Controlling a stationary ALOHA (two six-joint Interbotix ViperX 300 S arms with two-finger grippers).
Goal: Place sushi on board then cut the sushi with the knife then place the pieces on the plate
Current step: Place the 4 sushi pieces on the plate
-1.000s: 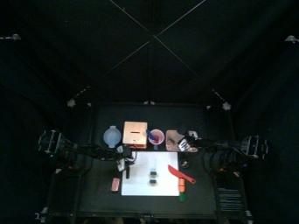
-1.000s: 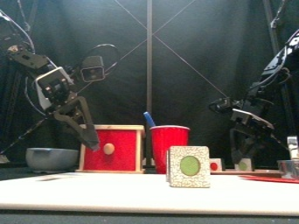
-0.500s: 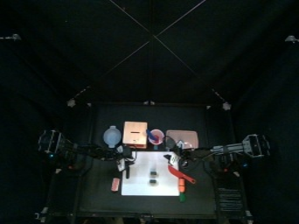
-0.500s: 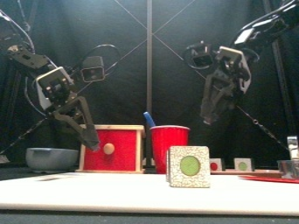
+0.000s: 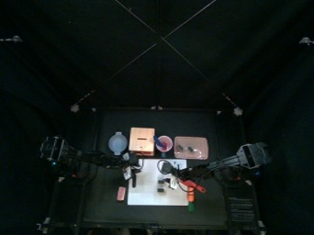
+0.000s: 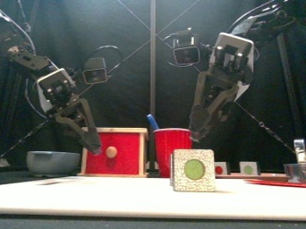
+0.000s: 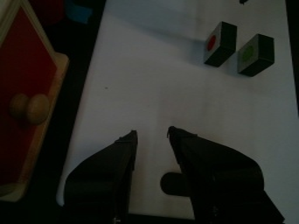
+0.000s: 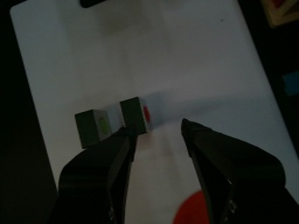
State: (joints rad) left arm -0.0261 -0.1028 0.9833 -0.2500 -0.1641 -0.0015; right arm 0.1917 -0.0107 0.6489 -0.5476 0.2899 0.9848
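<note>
Two sushi (image 8: 135, 114) pieces sit side by side mid-board (image 8: 140, 52), with bare white all round. The right gripper (image 8: 158, 133) hangs above them, jaws apart. The left gripper (image 7: 152, 133), jaws slightly parted, hovers near the board's edge beside the box (image 7: 30, 96).

Left arm (image 6: 34, 64): black jointed links with a matte finish, ending at the wrist in a pale grey rectangular cross-plate (image 6: 54, 87). Left gripper (image 6: 91, 141): two long narrow jaws, dark grey on the outer faces from the front. The left wrist view shows them black, broad at the root and tapering to blunt, rounded tips.

Right arm (image 6: 270, 21): black links of the same build. From above, a rounded grey joint housing (image 5: 255, 153) shows partway along it. Its wrist plate (image 6: 233, 48) is white to silver, blocky and square-edged. Right gripper (image 6: 199, 131): two long dark grey jaws. In the right wrist view they are black, smooth-faced and wide at the base.
</note>
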